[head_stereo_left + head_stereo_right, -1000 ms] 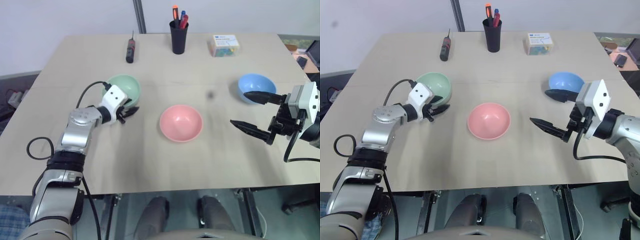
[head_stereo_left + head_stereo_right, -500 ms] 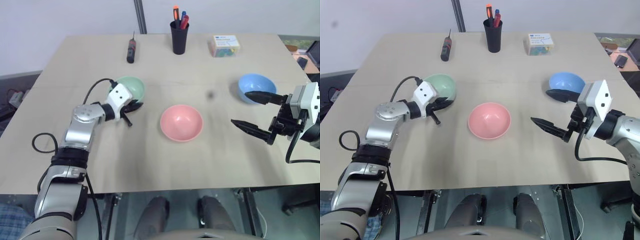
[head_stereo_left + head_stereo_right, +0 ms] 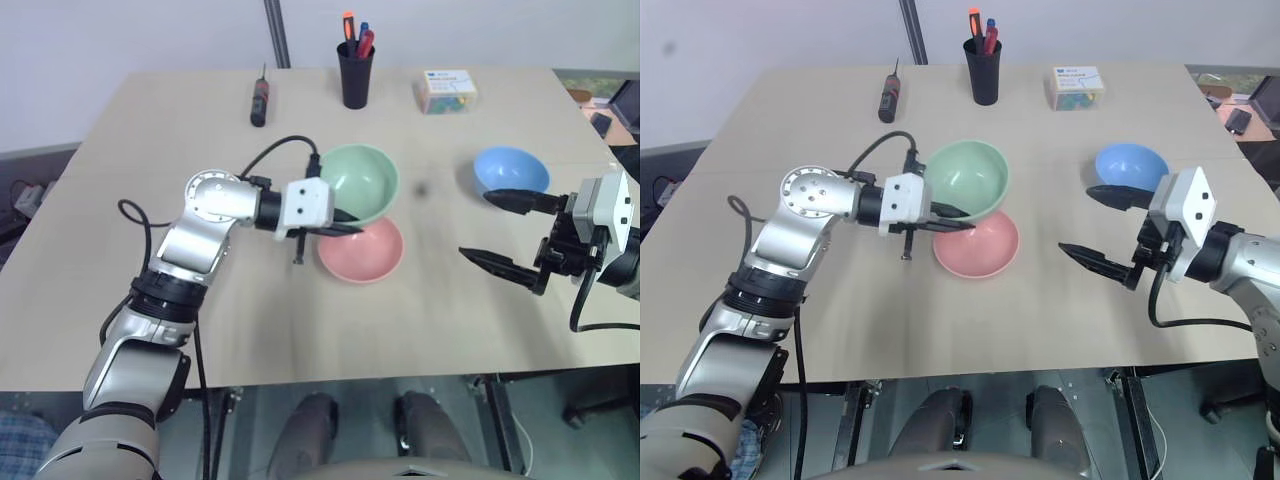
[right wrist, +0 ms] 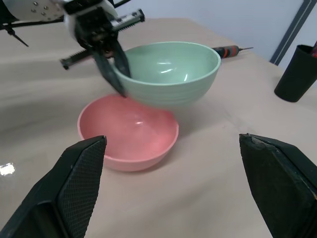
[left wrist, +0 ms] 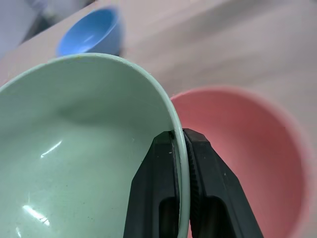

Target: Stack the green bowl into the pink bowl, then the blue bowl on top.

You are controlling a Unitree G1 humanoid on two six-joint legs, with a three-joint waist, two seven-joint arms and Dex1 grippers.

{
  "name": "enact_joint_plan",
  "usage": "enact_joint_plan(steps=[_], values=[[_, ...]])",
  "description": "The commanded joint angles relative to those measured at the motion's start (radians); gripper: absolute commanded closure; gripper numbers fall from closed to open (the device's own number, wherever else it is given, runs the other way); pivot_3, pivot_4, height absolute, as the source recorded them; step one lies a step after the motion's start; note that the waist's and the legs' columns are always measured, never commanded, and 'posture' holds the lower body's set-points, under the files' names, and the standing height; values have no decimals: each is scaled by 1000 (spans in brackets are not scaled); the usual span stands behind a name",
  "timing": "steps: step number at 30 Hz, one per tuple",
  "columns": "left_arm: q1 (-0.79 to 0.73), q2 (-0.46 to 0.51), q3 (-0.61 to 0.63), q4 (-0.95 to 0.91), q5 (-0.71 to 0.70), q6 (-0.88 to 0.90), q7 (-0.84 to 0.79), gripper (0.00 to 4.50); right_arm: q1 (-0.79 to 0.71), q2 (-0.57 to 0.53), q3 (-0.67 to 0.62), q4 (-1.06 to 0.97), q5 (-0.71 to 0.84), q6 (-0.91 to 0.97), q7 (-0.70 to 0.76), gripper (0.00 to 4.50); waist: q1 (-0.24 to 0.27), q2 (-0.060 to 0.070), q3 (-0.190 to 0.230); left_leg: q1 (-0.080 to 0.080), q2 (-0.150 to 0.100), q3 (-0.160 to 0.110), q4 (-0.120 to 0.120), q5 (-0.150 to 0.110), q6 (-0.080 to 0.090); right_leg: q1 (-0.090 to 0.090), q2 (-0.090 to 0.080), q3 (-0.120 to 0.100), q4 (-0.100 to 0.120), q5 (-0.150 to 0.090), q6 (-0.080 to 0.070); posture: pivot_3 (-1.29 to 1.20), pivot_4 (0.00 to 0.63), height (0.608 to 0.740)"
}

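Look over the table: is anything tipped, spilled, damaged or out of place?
Nothing spilled or damaged. The green bowl is off the table, pinched by its rim in the left claw above the far edge of the pink bowl, slightly tilted. The blue bowl sits upright.

Two silver-jointed arms, white wrist blocks, black two-finger grippers.

Left arm point(image 3: 205, 225): brushed silver shells in rounded segments split by black ribbed bands, round silver cap at the elbow with small dark screws around its face. A black cable loops loose off the shell and runs along it to the wrist block point(image 3: 306, 203), a white box with two small dark dots on its side. Left gripper point(image 3: 345, 222): thin, tapered black fingers with ridged inner faces. Right wrist block point(image 3: 610, 200) is also white and boxy, mounted over a black bracket; a black cable curls beneath it. Right gripper point(image 3: 505, 232): long, pointed, matte black fingers.
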Motion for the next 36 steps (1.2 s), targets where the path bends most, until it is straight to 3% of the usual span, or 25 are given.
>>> enact_joint_plan(steps=[1,6,9,15,20,24,27,29,36], values=[[-8,10,-26,-68,-42,-33,-83,4450,4,-14,-17,-19,10,-28,-4,0,0,0,0,0,0,0,0,0,0,0,0,0,0,0,0,0,150,740],[14,-7,-31,-80,-78,-91,-134,4450,9,-16,-23,-19,9,-35,-13,0,0,0,0,0,1,0,0,0,0,0,0,0,0,0,0,0,150,740],[19,-5,-23,-86,-94,-96,-148,3578,12,-20,-26,-16,10,-40,-12,0,0,0,0,0,1,0,0,0,0,0,0,0,0,0,0,0,150,740],[56,-9,2,-114,-126,-70,-120,1278,12,-21,-23,-14,11,-45,-14,0,0,0,0,0,1,0,1,0,0,0,1,0,0,0,0,0,150,740],[83,-30,84,-105,-237,-32,-91,1200,-6,-30,-6,25,-20,-60,-15,0,0,0,0,0,2,0,1,0,0,0,1,0,1,0,0,0,150,740],[92,-72,229,-50,-386,80,12,1200,-70,-43,47,154,-133,-84,-71,0,-1,0,0,1,2,0,2,0,0,0,1,0,2,0,0,0,150,740],[148,-49,316,-48,-477,173,35,1200,-156,-64,116,301,-243,-145,-85,0,-12,0,0,2,3,1,2,0,0,0,1,1,3,0,0,0,150,740],[172,-31,347,-47,-477,238,100,1200,-223,-69,158,403,-296,-171,-87,0,-22,0,0,3,3,1,2,0,0,0,2,2,3,0,0,0,150,740],[215,-38,444,-28,-461,205,218,1200,-425,-43,268,766,-407,-311,-19,0,-22,0,0,2,3,2,2,1,-2,0,1,2,2,0,0,0,150,740]])
